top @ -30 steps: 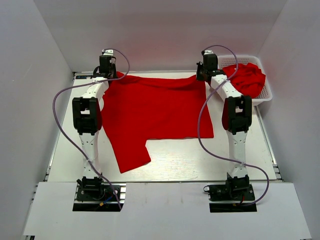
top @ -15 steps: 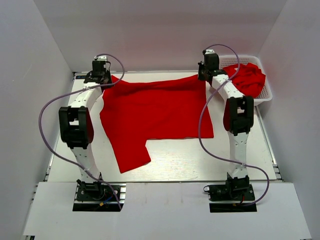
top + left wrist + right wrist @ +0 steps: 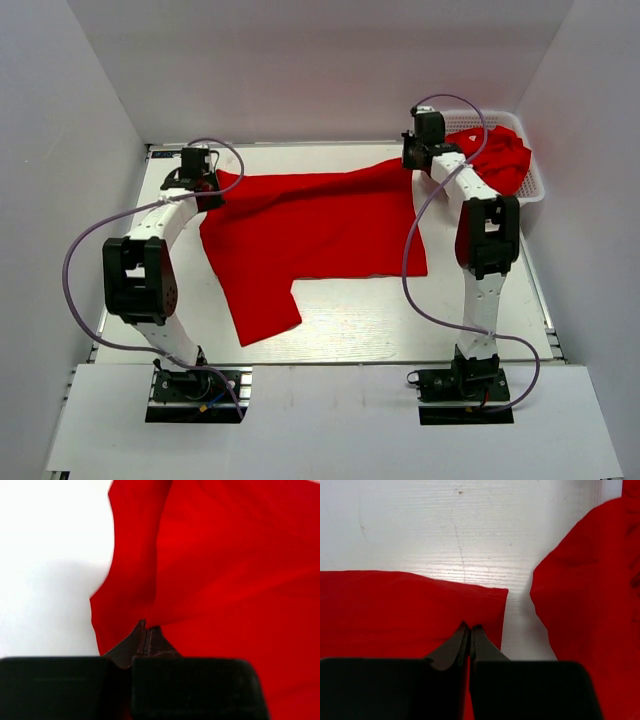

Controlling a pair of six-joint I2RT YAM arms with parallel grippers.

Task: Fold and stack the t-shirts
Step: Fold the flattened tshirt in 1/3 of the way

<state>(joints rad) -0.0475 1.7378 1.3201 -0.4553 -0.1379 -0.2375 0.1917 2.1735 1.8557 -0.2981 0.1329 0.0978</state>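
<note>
A bright red t-shirt (image 3: 315, 225) lies spread across the table, one part hanging toward the near left. My left gripper (image 3: 200, 180) is shut on its far left corner; in the left wrist view the closed jaws pinch the red fabric (image 3: 210, 570). My right gripper (image 3: 415, 152) is shut on the shirt's far right corner, and the right wrist view shows that corner (image 3: 420, 605) pinched between the shut jaws. More red t-shirts (image 3: 495, 155) lie heaped in the basket, and they show at the right of the right wrist view (image 3: 592, 595).
A white lattice basket (image 3: 532, 190) stands at the far right corner of the table. White walls close in the back and both sides. Both arms' purple cables loop beside them.
My left gripper has pulled the shirt's left corner nearer. My right gripper has shifted slightly to the right. The far edge of the shirt is stretched tauter.
</note>
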